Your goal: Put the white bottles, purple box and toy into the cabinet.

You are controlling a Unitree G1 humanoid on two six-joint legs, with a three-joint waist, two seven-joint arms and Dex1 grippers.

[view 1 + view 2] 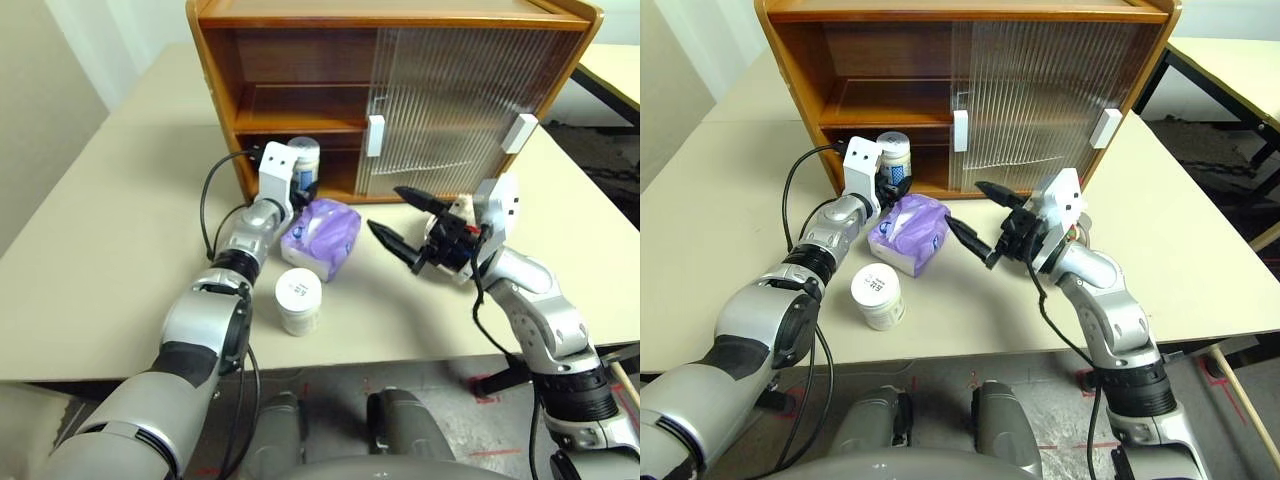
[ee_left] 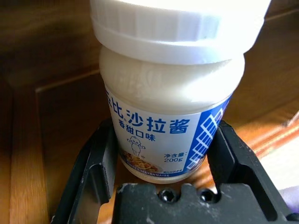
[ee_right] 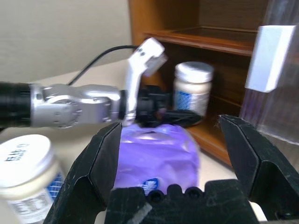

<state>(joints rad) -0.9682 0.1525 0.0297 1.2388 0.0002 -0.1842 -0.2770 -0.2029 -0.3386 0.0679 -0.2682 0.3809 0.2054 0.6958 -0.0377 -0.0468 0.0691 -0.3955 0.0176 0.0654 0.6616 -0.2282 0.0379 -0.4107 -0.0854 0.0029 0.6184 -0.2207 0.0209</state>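
I hold one white bottle (image 2: 168,93) with my left gripper (image 1: 290,185), fingers clamped low around its rigid, smooth body, at the cabinet (image 1: 300,60) bottom shelf. A second bottle (image 1: 299,301) and one soft purple box (image 1: 322,237) wait on the worktop (image 1: 100,260). My right gripper (image 1: 400,222) hovers open-fingered.

Both head views look forward and down from above the worktop's (image 1: 100,250) near edge toward the cabinet (image 1: 300,60) at its far edge. The left wrist camera sits very close behind a white bottle (image 2: 170,98). The right wrist camera faces the cabinet's open side, sharing that bottle and the purple box (image 3: 159,154).
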